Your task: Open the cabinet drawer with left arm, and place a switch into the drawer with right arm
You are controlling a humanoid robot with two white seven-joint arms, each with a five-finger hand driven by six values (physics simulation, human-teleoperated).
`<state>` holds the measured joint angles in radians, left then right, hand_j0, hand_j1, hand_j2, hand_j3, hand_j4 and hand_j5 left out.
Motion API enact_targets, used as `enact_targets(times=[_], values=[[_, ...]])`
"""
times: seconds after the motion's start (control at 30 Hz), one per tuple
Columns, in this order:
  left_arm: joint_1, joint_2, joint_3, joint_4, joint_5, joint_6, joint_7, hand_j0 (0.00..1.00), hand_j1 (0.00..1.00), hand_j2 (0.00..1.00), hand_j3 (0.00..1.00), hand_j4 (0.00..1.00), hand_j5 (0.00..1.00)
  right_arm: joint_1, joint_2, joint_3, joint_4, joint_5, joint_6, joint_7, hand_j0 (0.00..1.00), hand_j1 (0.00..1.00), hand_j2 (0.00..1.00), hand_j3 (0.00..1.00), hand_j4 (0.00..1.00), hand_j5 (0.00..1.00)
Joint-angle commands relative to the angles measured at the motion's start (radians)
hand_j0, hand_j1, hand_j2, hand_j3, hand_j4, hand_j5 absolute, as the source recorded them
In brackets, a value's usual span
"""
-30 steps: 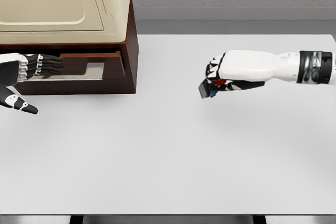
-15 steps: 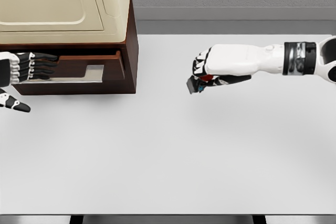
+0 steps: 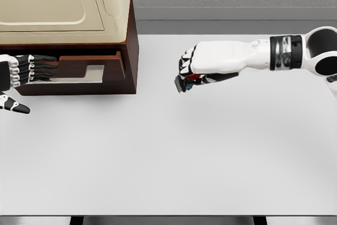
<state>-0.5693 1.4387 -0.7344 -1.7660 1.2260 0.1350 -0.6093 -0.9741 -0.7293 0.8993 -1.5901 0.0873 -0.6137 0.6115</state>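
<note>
A brown cabinet with a cream top stands at the table's back left. Its drawer is at most barely ajar and shows a grey handle on its front. My left hand is at the picture's left edge, fingers stretched toward the drawer's front, holding nothing. My right hand hovers above the table's middle, right of the cabinet, shut on the switch, a small dark device with red and blue parts poking out under the fingers.
The white table stretches wide in front and to the right. A grey wall runs behind it. The cabinet's right side wall stands between the right hand and the drawer.
My right hand has carried the switch leftward and slightly up, closer to the cabinet. The left hand has drawn back a little to the left edge.
</note>
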Motion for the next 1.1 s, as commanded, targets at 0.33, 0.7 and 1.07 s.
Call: enact_targets(times=[0.33, 0.7, 1.07], values=[[0.009, 0.060, -0.025, 0.002, -0.034, 0.064, -0.002, 1.00, 1.00, 1.00, 1.00, 1.00, 1.00, -0.018, 0.025, 0.004, 0.001, -0.006, 0.003, -0.001, 0.45, 0.45, 0.45, 0.45, 0.45, 0.45], [0.000, 0.060, -0.016, 0.002, -0.026, 0.064, -0.002, 1.00, 1.00, 1.00, 1.00, 1.00, 1.00, -0.072, 0.054, 0.047, -0.008, -0.006, 0.003, -0.001, 0.45, 0.45, 0.45, 0.45, 0.45, 0.45], [-0.009, 0.058, 0.009, 0.000, -0.025, 0.064, -0.002, 1.00, 1.00, 1.00, 1.00, 1.00, 1.00, -0.118, 0.073, 0.059, -0.011, -0.006, 0.003, -0.001, 0.45, 0.45, 0.45, 0.45, 0.45, 0.45]])
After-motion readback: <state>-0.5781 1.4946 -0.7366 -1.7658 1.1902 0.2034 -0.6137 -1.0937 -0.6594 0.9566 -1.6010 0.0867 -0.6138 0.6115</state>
